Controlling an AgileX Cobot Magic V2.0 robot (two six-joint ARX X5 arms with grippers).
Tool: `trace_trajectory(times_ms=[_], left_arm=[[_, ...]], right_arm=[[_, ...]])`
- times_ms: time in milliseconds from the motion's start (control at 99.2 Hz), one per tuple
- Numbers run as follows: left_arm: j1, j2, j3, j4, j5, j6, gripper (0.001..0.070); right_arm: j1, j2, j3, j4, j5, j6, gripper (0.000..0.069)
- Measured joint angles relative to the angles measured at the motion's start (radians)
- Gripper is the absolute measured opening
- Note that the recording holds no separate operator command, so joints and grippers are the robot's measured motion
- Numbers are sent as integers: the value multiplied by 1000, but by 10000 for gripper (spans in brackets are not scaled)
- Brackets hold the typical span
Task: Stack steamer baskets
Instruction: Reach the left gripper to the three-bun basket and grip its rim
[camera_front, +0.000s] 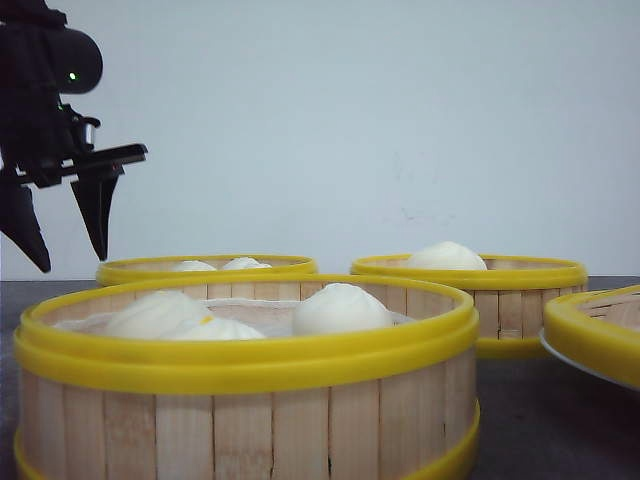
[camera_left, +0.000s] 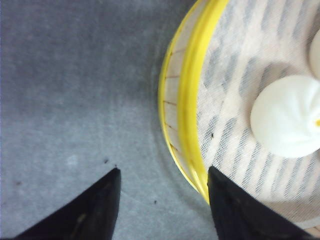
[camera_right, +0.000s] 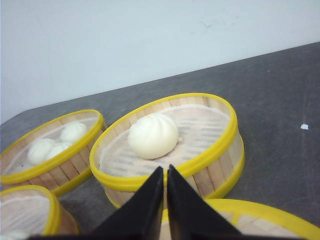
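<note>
**Front view: left gripper hanging open over the far-left basket**

Front view, from the left: hanging in the air at the upper left corner, left gripper (camera_front: 62, 228), black fingers (camera_front: 98, 210) pointing down and spread apart, gripping nothing, tips just above the rim of the far-left steamer basket (camera_front: 207, 267) carrying three white buns (camera_front: 193, 266). Filling the foreground, nearest steamer basket (camera_front: 245, 378), holding three buns on a pale liner. Sitting further right and behind, far-right steamer basket (camera_front: 470, 275) with a single bun (camera_front: 446, 256). Showing only partly at the right edge, fourth basket (camera_front: 597, 333).

Left wrist view: looking straight down on grey table (camera_left: 70, 90), fingers straddling a basket's yellow rim, one over the table, one over the liner.

Right wrist view: right gripper (camera_right: 165, 200) hovering above the fourth basket's rim, fingers pressed nearly together, clasping nothing, pointing toward the single-bun basket.
</note>
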Motion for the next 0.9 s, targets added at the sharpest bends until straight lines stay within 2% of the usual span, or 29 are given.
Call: trace_trajectory(times_ms=[222, 373, 524, 605, 746, 897], left_arm=[[-12, 55, 15, 14, 9, 2, 321], [-31, 104, 5, 17, 6, 2, 387], [-35, 103, 5, 43, 5, 3, 390], [-35, 103, 5, 59, 2, 5, 326], [-40, 103, 7, 77, 4, -1, 93], [-35, 103, 27, 78, -8, -6, 31]], right_arm=[[0, 0, 0, 0, 0, 5, 10], [0, 0, 0, 0, 0, 14, 10], [0, 0, 0, -6, 0, 25, 10], [0, 0, 0, -15, 0, 27, 10], [0, 0, 0, -25, 0, 27, 10], [0, 0, 0, -47, 0, 27, 10]])
